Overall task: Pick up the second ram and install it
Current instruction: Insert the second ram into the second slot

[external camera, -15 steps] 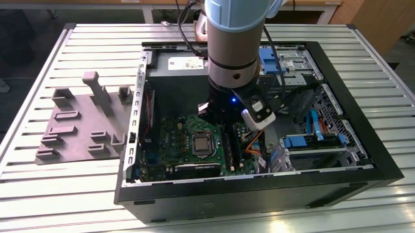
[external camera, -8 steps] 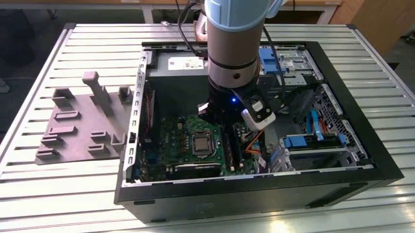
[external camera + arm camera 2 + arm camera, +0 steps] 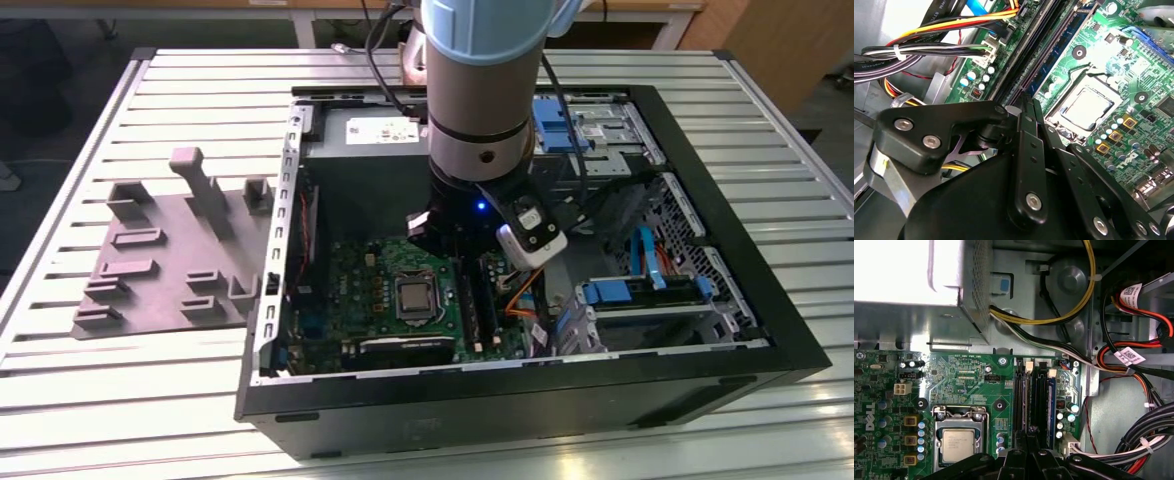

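My gripper (image 3: 451, 242) reaches down into the open computer case (image 3: 747, 330), over the memory slots of the green motherboard (image 3: 360, 285). In both wrist views its black fingers (image 3: 1026, 150) come together to a narrow tip, gripper (image 3: 1030, 432) shut. The second ram (image 3: 1026, 400), a thin dark stick seen edge-on, runs in line with that tip along a slot beside the processor socket (image 3: 956, 440). It looks pinched between the fingertips and low in the slot. Another dark stick (image 3: 1041, 400) stands in the neighbouring slot.
A grey slotted tray (image 3: 160, 260) lies on the ribbed table at the exterior view's left of the case. Bundles of coloured cables (image 3: 1134, 355) crowd the space beside the slots. The grey power-supply box (image 3: 909, 270) and blue drive brackets (image 3: 627, 292) stand inside the case.
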### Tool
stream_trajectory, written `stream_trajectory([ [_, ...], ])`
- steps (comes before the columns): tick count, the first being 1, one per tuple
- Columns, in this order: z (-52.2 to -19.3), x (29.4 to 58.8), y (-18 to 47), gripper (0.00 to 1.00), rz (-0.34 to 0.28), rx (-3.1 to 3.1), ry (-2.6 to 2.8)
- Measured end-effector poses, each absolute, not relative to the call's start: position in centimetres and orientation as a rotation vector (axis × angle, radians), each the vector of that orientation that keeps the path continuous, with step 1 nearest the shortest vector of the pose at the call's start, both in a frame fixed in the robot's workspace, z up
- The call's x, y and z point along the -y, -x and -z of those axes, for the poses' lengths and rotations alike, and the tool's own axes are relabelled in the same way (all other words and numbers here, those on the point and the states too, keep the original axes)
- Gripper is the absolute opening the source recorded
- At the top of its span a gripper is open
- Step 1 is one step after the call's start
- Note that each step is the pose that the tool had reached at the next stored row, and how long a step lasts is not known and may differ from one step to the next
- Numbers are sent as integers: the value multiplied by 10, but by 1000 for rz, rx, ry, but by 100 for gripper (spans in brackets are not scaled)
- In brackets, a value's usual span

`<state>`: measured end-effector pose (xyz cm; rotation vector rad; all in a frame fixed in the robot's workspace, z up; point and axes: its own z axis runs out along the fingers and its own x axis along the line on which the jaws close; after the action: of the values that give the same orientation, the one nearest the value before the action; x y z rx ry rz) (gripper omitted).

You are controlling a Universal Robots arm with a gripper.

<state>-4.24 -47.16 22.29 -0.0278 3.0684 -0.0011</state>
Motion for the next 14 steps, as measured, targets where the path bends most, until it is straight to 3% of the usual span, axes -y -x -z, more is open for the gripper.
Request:
stream_trajectory([
  [14, -224, 472, 42, 12, 1, -3068, 18],
])
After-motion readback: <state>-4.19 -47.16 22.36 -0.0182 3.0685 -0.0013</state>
